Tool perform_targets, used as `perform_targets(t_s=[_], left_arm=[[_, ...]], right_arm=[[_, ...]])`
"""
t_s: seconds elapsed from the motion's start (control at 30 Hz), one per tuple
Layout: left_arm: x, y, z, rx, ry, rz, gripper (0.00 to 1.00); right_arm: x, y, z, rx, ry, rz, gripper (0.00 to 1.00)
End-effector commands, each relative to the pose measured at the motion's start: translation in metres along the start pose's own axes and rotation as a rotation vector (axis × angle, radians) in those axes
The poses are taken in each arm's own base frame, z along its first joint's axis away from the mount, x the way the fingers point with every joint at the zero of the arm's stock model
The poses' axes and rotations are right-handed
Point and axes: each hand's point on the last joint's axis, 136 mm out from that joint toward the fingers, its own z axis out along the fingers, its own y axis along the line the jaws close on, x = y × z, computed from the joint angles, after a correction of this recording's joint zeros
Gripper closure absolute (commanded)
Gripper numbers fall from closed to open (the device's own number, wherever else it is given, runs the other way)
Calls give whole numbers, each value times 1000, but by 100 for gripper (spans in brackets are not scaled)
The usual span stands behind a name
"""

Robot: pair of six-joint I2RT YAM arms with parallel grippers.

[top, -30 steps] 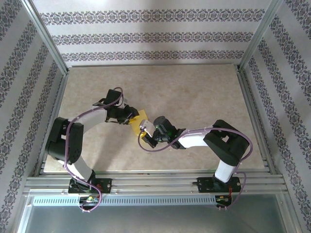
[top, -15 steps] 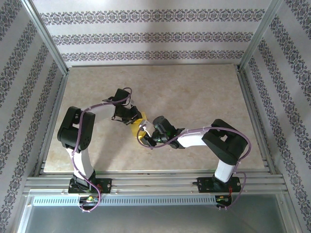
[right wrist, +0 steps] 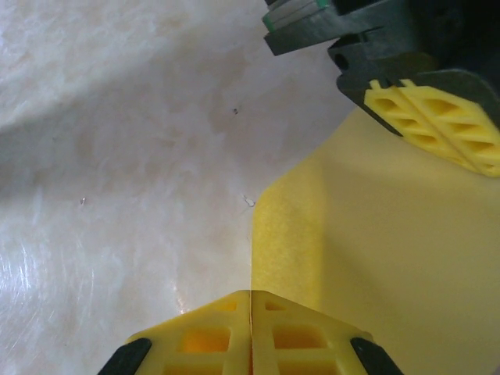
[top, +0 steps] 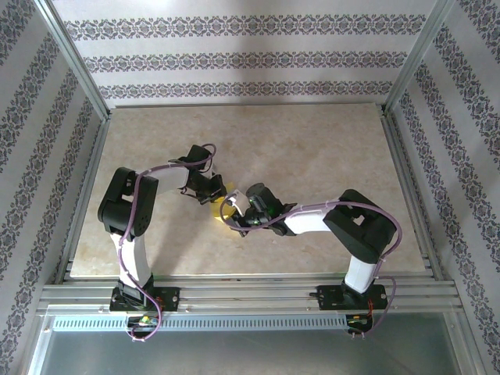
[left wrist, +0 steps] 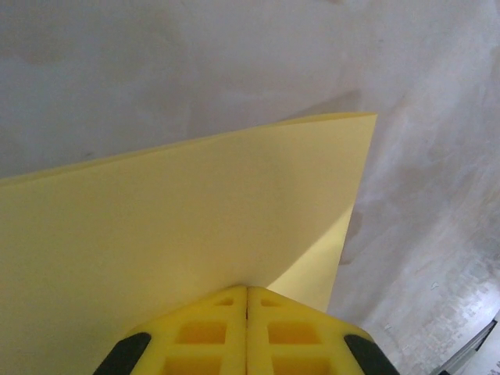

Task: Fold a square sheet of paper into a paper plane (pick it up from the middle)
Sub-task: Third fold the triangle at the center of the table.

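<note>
Square sheet of paper [top: 221, 209] is sitting near the middle of the table [top: 328, 148], a bit toward the near-left, and the two gripper heads are covering most of it in the top view, with only small yellow bits showing between them. Left gripper [top: 216, 192] is reaching in from the left and far side, right gripper [top: 234, 217] is coming in from the right and near side, and the two heads are sitting close together over the sheet. In the left wrist view the left gripper [left wrist: 247, 291] is pressing its jaws fully together with the paper [left wrist: 180, 219] coming straight out of the seam, so it is pinching the sheet. The sheet is rising off the table [left wrist: 234, 55] as a broad flat flap with one corner at upper right, and a second yellow layer is peeking out along its top edge. In the right wrist view the right gripper [right wrist: 250, 295] is also clamping tight, with the sheet's [right wrist: 375, 250] left edge running into the seam, so it is gripping the paper at that edge. A darker strip is running along that edge like a bend. The left gripper's yellow fingers [right wrist: 430, 117] are showing at upper right, touching the far side of the same sheet. Bare marbled table [right wrist: 117, 156] is lying to the left of the paper
</note>
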Motion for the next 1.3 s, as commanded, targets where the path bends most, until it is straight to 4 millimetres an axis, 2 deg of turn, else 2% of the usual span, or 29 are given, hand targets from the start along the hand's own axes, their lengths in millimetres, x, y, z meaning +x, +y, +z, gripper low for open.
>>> perform_targets(t_s=[0.0, 0.43, 1.27], left_arm=[[9, 15, 9, -72, 51, 18, 94], [15, 24, 16, -107, 86, 41, 97], [17, 21, 18, -81, 94, 36, 98]], right_arm=[[-9, -10, 1, 23, -8, 47, 93], [-8, -42, 7, 110, 32, 132, 93], [2, -49, 11, 135, 78, 155, 90]])
